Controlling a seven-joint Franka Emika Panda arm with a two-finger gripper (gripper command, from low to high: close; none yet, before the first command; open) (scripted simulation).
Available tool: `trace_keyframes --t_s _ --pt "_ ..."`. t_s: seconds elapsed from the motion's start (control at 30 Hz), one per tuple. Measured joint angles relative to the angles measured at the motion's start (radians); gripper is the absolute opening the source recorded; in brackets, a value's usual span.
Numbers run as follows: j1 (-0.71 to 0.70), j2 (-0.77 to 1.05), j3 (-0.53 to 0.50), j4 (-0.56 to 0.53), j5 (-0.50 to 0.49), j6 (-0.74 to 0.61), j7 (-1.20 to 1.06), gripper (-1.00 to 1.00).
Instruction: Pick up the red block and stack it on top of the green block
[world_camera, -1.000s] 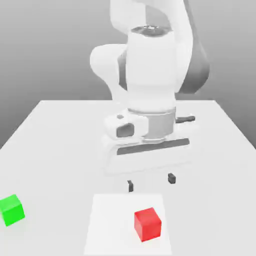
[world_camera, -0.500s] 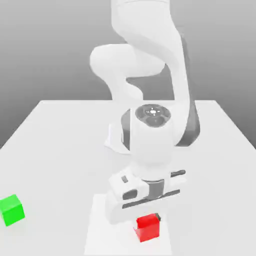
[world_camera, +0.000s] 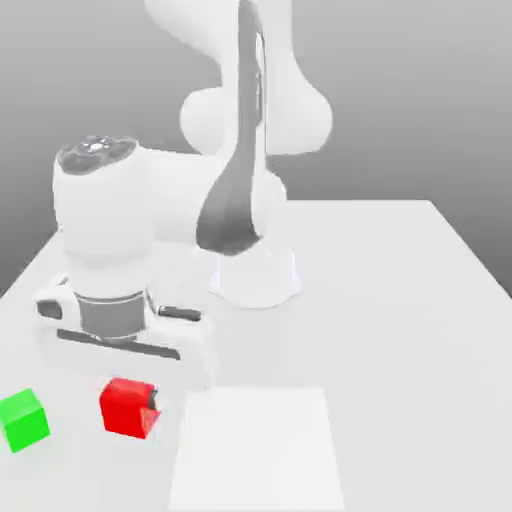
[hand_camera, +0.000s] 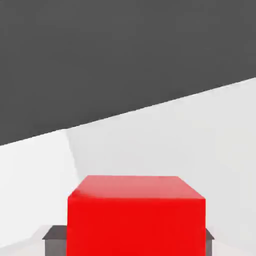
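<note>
White table (world_camera: 400, 300), grey backdrop; claw (world_camera: 128, 408) grips red block (world_camera: 124, 408) near green block (world_camera: 23, 420).

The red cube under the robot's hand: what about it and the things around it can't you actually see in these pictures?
- Exterior view: the underside of the red block is hidden, so whether it hangs clear of the table cannot be told.
- Exterior view: one dark fingertip shows; the block hides the other.
- Hand view: the picture's edge cuts off the red block's lower part.
- Exterior view: the green block's far faces are turned away.
</note>
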Motion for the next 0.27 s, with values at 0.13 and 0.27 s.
trace_keyframes --t_s 0.13,0.27 --pt "-0.123 0.123 -0.055 0.067 0.124 0.042 0.017 -1.00" --pt "-0.161 0.187 -0.029 0.079 0.179 0.088 -0.011 1.00"
